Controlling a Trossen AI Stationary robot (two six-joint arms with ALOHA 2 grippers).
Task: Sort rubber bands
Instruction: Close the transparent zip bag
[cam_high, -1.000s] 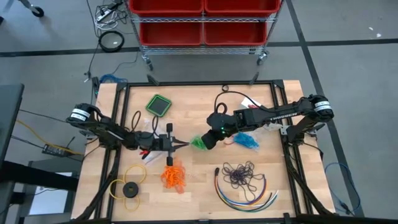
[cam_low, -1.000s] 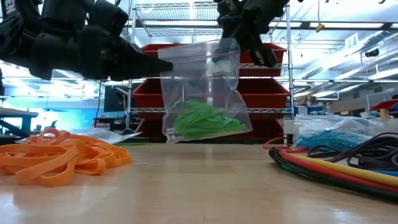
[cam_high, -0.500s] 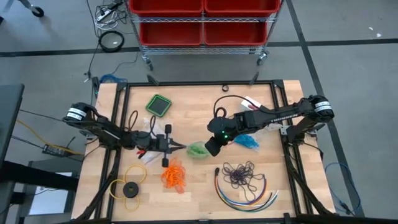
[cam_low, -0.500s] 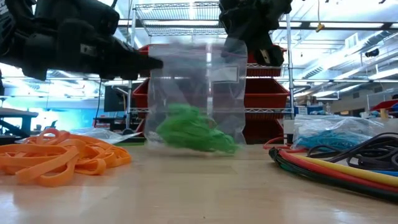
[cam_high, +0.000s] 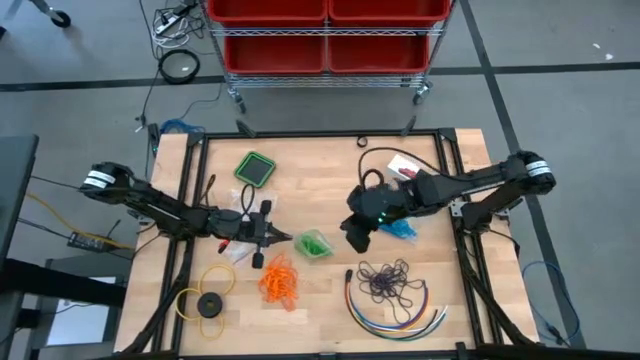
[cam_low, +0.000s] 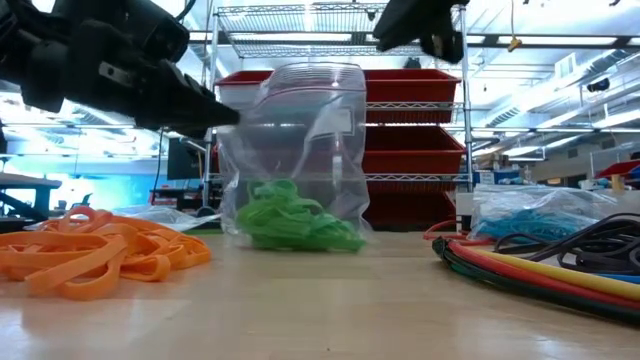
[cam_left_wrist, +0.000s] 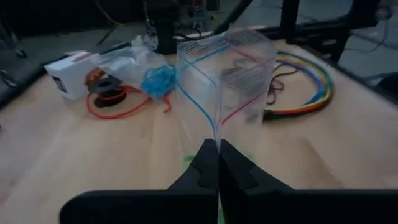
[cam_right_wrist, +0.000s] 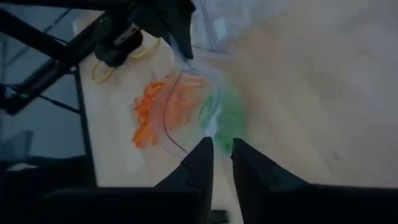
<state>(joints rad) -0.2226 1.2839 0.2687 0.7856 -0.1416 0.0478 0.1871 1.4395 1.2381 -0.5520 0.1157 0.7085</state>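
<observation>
One clear bag of green rubber bands stands mid-table. The left gripper, clamped at its nine-o'clock edge, steadies it upright. The right gripper, slightly parted at three o'clock, holds nothing.

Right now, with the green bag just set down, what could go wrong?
1. The left hand pinches only one edge of the bag of green rubber bands; standing tall, it could tip or sag.
2. The right hand has let go and sits just above the bag; moving off, it could snag the plastic.
3. The orange rubber bands lie close; dragging the bag could scatter them.
</observation>
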